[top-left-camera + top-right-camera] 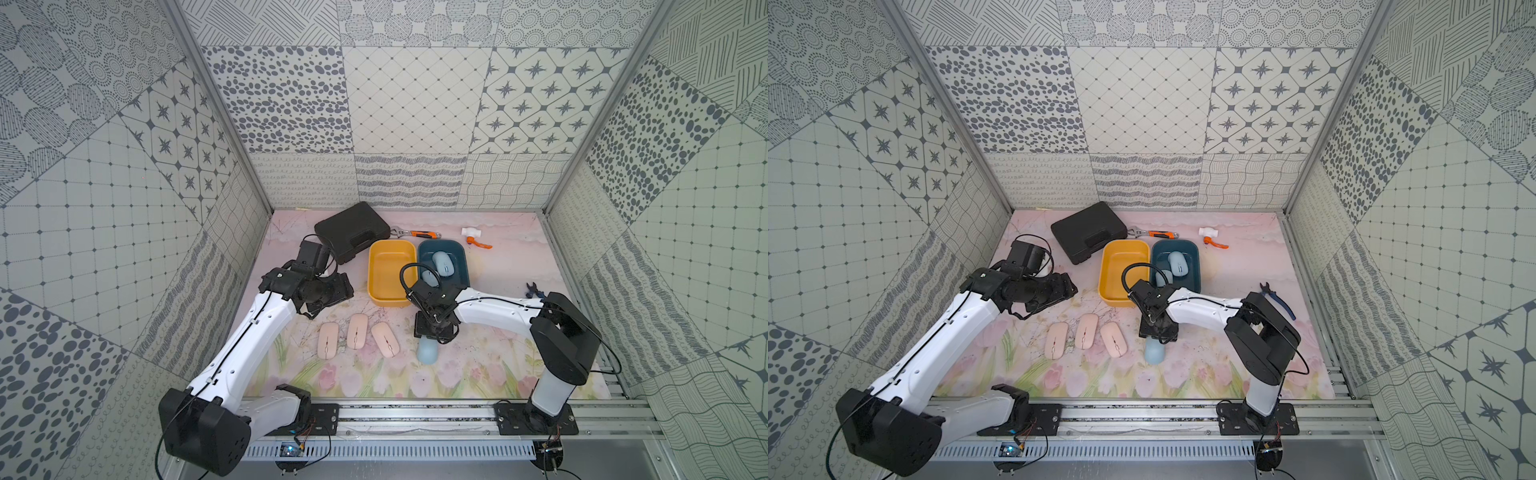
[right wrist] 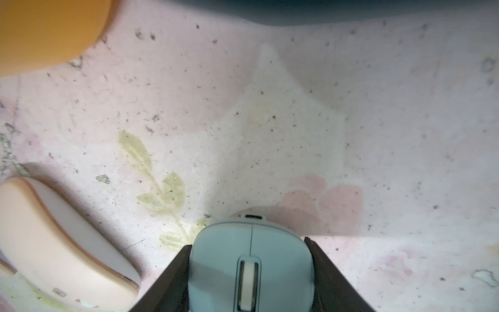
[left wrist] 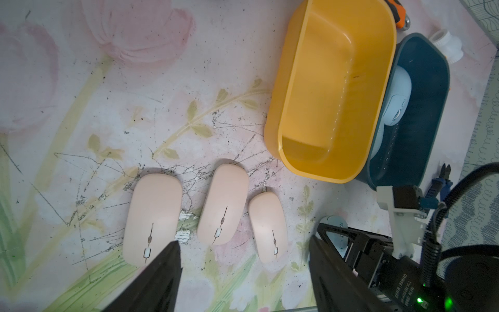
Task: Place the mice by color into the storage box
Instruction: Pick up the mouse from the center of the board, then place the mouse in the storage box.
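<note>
Patterned grey-white walls (image 1: 415, 104) enclose a floral pink mat (image 1: 490, 365).

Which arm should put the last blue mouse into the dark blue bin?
Right. Right gripper is closed on the blue mouse, near the bin; left gripper is open near the pink mice.

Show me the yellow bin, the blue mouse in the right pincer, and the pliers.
Yellow bin (image 1: 390, 270): in a top view, bare floor inside.
Blue mouse (image 2: 216, 264): right wrist view, shell beside the wheel.
Pliers (image 1: 1280, 302): in a top view, blue handle.
</note>
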Available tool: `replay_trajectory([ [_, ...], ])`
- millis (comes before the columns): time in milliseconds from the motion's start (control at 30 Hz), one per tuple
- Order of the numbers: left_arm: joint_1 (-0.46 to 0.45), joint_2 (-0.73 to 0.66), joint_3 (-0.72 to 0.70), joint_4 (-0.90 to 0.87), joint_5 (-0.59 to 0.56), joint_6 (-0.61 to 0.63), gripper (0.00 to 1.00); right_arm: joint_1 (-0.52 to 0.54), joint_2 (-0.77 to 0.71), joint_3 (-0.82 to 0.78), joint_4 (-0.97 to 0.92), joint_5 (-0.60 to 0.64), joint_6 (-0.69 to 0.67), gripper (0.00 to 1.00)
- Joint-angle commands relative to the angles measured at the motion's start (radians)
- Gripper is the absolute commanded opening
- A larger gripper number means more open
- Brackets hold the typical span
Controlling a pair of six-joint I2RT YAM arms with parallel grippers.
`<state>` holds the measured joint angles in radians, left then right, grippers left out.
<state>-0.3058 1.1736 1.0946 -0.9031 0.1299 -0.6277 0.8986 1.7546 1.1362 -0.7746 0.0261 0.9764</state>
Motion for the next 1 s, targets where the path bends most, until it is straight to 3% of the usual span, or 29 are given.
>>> replay_trajectory([
  [0,0.0,0.006,0.002,0.019,-0.003,0.017,0.78,0.004,-0.044,0.046,-0.041,0.014,-0.01,0.42],
  [533,0.002,0.004,-0.005,0.023,-0.005,0.008,0.78,-0.043,-0.079,0.108,-0.115,0.042,-0.078,0.44],
  [967,0.001,-0.009,-0.011,0.021,-0.014,0.005,0.78,-0.166,-0.099,0.229,-0.193,0.041,-0.192,0.45],
])
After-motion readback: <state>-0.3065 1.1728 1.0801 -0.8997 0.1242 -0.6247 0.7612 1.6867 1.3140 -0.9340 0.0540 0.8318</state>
